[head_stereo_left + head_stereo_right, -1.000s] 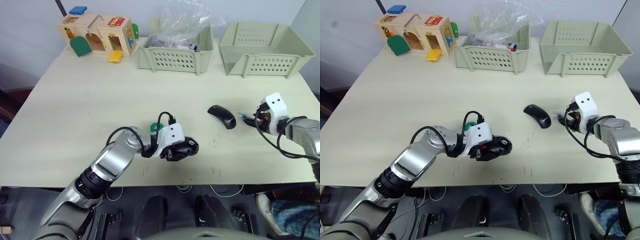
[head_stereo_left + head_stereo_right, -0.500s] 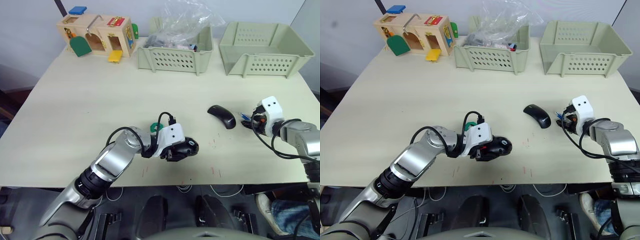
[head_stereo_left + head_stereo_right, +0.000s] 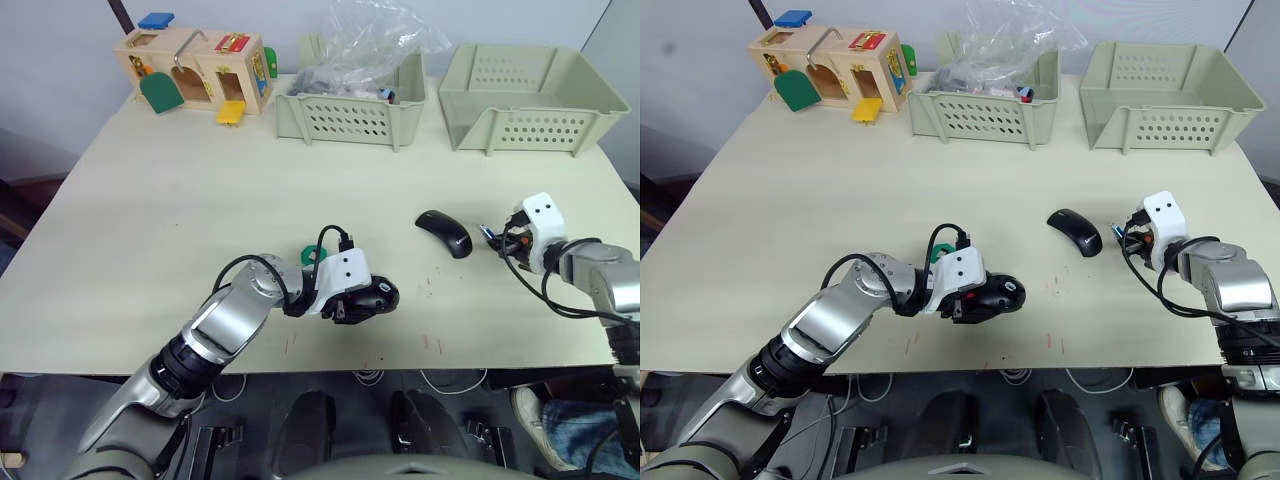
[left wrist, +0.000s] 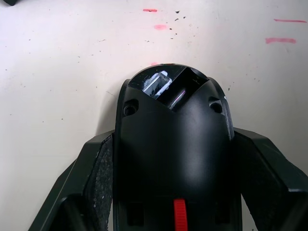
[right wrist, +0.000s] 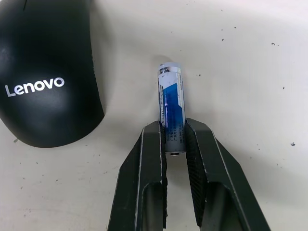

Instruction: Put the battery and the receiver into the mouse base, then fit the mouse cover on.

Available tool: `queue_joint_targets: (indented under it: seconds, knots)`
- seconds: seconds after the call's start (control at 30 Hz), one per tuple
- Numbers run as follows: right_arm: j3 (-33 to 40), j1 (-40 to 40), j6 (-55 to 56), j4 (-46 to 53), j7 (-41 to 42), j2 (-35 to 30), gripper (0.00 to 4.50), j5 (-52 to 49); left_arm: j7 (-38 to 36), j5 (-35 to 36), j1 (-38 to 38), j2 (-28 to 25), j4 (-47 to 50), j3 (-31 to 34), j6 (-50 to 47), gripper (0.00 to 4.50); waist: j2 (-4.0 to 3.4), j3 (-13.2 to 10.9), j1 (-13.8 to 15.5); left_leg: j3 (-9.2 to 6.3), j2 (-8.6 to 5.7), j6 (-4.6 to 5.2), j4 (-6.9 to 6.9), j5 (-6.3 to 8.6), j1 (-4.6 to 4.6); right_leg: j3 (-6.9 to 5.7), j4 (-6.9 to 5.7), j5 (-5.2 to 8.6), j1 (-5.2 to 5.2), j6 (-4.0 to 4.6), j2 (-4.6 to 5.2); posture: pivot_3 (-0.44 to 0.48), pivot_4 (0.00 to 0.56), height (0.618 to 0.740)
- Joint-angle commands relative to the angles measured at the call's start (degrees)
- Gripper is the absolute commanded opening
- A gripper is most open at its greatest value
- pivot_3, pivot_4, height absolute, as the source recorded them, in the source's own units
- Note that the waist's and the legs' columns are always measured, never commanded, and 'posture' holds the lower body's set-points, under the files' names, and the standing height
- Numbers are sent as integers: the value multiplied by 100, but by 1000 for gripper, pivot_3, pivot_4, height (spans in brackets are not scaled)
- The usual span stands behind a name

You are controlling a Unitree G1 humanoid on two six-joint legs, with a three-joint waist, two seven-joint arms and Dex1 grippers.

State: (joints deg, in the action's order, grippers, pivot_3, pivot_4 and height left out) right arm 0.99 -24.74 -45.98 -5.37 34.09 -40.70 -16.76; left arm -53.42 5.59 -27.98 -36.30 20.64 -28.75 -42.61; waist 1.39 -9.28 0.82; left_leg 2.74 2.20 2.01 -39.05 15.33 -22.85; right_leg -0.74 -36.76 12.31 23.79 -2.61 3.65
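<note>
Left gripper [image 4: 171,192] clamps mouse base [image 4: 173,144]; right gripper [image 5: 174,139] pinches battery [image 5: 171,108], mouse cover [image 5: 45,72] just left.

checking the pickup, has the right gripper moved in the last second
Yes. The right gripper, shut on the battery, edged slightly nearer the mouse cover, which stayed put.

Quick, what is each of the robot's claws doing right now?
Left gripper: closed on the black oval mouse base with the red wheel.
Right gripper: closed on the slim blue battery.
</note>
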Motion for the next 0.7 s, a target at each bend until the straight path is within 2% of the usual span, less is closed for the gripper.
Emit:
queue_joint_targets:
  seconds: [0.03, 0.1, 0.2, 0.37, 0.43, 0.5, 0.6, 0.7]
  knots:
    - [148, 140, -91, 724, 231, -396, 45, 0, -33, -51, 51, -29, 67, -47, 90, 2997, -4, -2, 3, -1, 0, 0, 0, 0, 0, 0, 0, 0, 0, 0, 0, 0, 150, 740]
    - [164, 283, -169, 1333, 408, -725, 45, -13, -39, -51, 58, -41, 64, -50, 110, 2997, -11, -5, -5, 0, 0, 0, 0, 0, -1, 1, 0, 0, 1, 0, 0, 0, 150, 740]
    - [338, 330, -1091, 2269, 740, -1122, 45, -579, -56, -45, 63, -68, 54, -45, 138, 2997, -19, -6, -10, -4, 1, 0, 0, 0, 0, 2, -1, 0, 2, 0, -1, 0, 150, 740]
    - [64, -328, -3043, 3705, 1250, -2180, 45, -1515, -120, -67, 24, -103, -31, -75, 210, 2997, -28, -10, -9, -18, 3, 0, 0, 0, 0, 2, 0, 1, 4, 1, 0, 0, 150, 740]
    - [30, -853, -3782, 3897, 1462, -2082, 45, -2115, -150, -65, 19, -117, -59, -74, 231, 2997, -19, -7, -9, -24, 3, 1, 1, 1, 1, 2, 0, 12, 5, 20, 1, 0, 150, 740]
    - [-318, -1342, -4375, 4127, 1334, -1901, 45, -2345, -201, -72, -15, -137, -109, -94, 238, 2997, -22, -8, -26, -30, 5, 2, 1, 1, 1, 2, 2, 13, 5, 24, 0, 0, 150, 740]
    - [-635, -1769, -4652, 3880, 929, -1526, 45, -2991, -293, -73, -54, -179, -141, -124, 239, 2997, -20, -8, -13, -37, 6, 2, 2, 2, 1, -2, 0, 14, 4, 24, -1, 0, 150, 740]
    - [-1325, -2303, -4652, 3716, 557, -1391, 45, -3470, -339, -83, -113, -175, -191, -164, 245, 2997, -22, -11, -12, -34, 3, 5, 1, 4, -8, -3, 3, 13, 6, 23, 4, 0, 150, 740]
